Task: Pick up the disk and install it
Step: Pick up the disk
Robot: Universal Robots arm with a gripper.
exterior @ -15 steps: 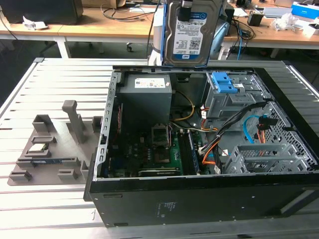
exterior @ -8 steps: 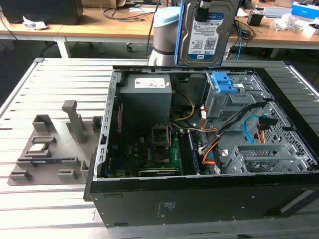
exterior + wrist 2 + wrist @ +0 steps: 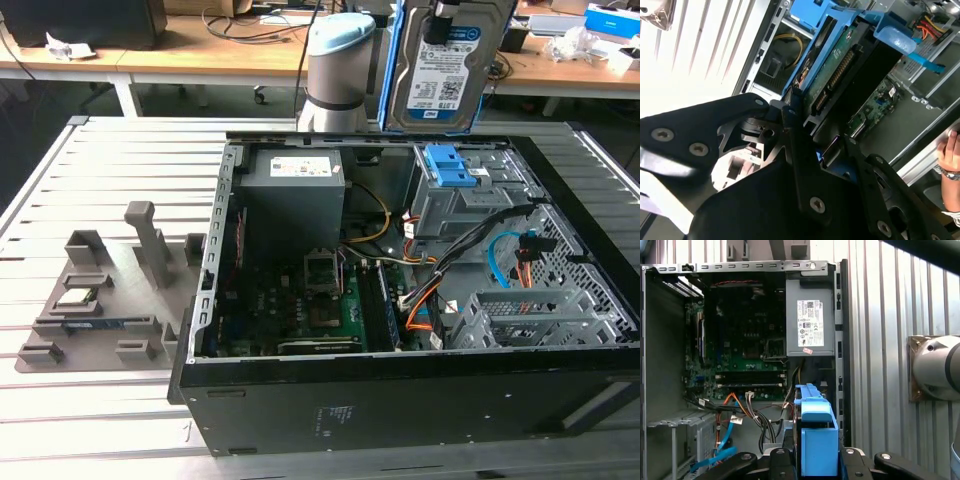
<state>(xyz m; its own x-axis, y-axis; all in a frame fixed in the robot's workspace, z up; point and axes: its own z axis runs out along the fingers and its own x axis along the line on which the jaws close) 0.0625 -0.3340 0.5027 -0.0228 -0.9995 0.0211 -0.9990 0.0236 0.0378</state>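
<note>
The disk (image 3: 441, 62) hangs upright above the far side of the open computer case (image 3: 400, 400), its white-and-blue label facing the exterior camera. Blue rails run along its sides. In the second wrist view my gripper (image 3: 817, 135) is shut on the disk (image 3: 840, 75), whose green circuit-board side shows between the black fingers (image 3: 792, 125). The first wrist view looks down past the gripper (image 3: 815, 460) and the disk's blue rail (image 3: 816, 435) into the case. Just below the disk stands the grey drive cage (image 3: 452, 190) with bright blue latches.
The grey power-supply box (image 3: 295, 185) fills the case's far corner, with the motherboard (image 3: 300, 300) below it and loose cables (image 3: 500, 260) near the cage. The arm's base (image 3: 335, 70) stands behind the case. A grey fixture plate (image 3: 100, 290) lies at the exterior view's left. A person's hand (image 3: 950, 155) rests by the case.
</note>
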